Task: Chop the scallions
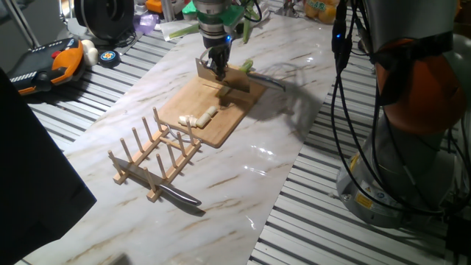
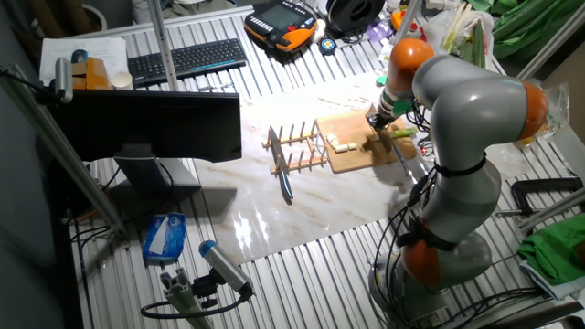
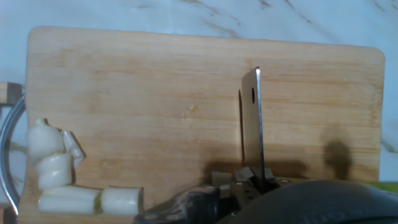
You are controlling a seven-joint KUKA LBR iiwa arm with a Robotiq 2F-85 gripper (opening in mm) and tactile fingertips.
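The gripper (image 1: 218, 71) is hanging over the upper middle of one fixed view, above the far end of the cutting board (image 1: 221, 118). Its fingers are clamping the top of a cleaver's blade, and the flat blade is standing on edge over the board. In the hand view the blade (image 3: 252, 134) is showing edge-on, right of centre, with a hole near its tip, and the wood under it is bare.

The scallions (image 1: 199, 116) are lying as short white pieces in a cluster at the near left part of the board, well apart from the blade. In the hand view these pieces (image 3: 59, 180) are sitting in the lower left corner of the frame, some touching one another.

A green stalk (image 1: 248, 65) is lying just beside the upper right of the gripper; whether it is touching the board cannot be told.

A wooden rack (image 1: 154, 154) is standing at the lower left of the board, and a knife (image 1: 175, 194) is resting in its near end, between the pegs.
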